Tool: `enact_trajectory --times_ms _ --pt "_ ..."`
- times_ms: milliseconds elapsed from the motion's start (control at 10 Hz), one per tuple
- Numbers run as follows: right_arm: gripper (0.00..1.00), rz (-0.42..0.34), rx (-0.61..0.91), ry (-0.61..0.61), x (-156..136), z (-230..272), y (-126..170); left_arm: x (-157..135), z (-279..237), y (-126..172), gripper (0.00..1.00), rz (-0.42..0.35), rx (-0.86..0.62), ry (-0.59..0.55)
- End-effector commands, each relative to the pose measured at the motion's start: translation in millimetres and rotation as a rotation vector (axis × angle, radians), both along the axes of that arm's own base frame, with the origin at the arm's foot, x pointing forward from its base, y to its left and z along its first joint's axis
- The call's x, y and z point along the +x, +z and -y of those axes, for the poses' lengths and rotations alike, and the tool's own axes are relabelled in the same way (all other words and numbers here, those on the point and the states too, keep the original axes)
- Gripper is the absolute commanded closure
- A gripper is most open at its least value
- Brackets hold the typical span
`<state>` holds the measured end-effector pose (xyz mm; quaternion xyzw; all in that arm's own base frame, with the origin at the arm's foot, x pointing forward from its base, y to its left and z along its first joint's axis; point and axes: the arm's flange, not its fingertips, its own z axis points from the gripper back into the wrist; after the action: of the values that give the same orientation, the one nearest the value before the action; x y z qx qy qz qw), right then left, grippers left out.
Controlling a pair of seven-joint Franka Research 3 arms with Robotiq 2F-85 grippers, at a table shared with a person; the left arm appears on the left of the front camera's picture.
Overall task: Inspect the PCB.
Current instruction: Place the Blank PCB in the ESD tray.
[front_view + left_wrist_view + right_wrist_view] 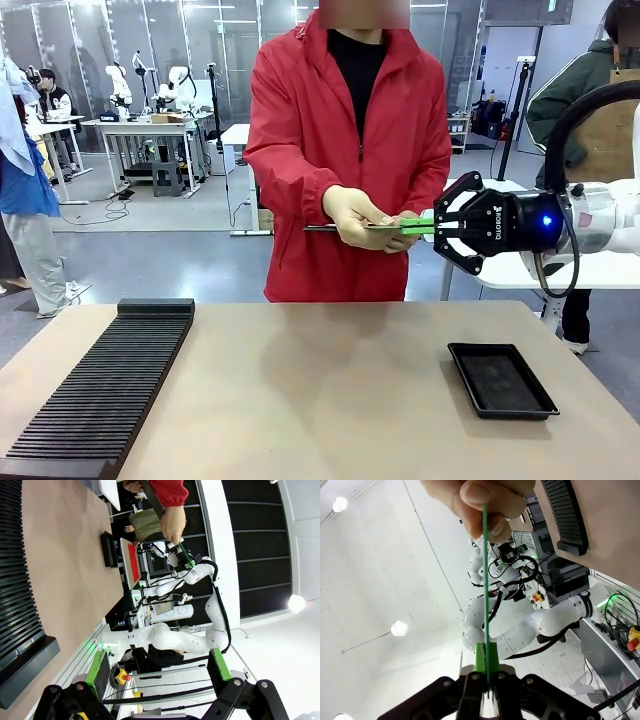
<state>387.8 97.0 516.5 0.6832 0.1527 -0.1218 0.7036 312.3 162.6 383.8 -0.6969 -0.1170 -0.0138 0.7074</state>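
Hand (358, 216) on PCB (418, 227); tray (500, 380), rack (105, 385) on table (320, 400)

Front view fixed, looks across tan flat table (330, 370) at red-jacketed person (350, 150). Wrist views rolled sideways: right close to person's hand (470, 495), left far. All share ribbed black plastic rack (100, 390).

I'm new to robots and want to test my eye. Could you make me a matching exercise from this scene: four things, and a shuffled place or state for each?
Things:
1. PCB
2. black tray
3. left gripper
4. right gripper

Places or states:
A. open, holding nothing
B. shut on the board's edge
C. lying flat on the table
D. up in the air, its other end pinched by a person's hand

Pairs: 1-D, 2-C, 3-A, 4-B
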Motion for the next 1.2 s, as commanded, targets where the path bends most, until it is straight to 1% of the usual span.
enact_trajectory --times_ms 0,1100 --pt "1.0 0.004 0.0 0.0 -1.0 -0.4 1.4 -0.9 -0.8 0.0 0.0 0.0 0.003 0.002" --pt "1.0 0.004 0.0 0.0 -1.0 -0.4 1.4 -0.9 -0.8 0.0 0.0 0.0 0.003 0.002"
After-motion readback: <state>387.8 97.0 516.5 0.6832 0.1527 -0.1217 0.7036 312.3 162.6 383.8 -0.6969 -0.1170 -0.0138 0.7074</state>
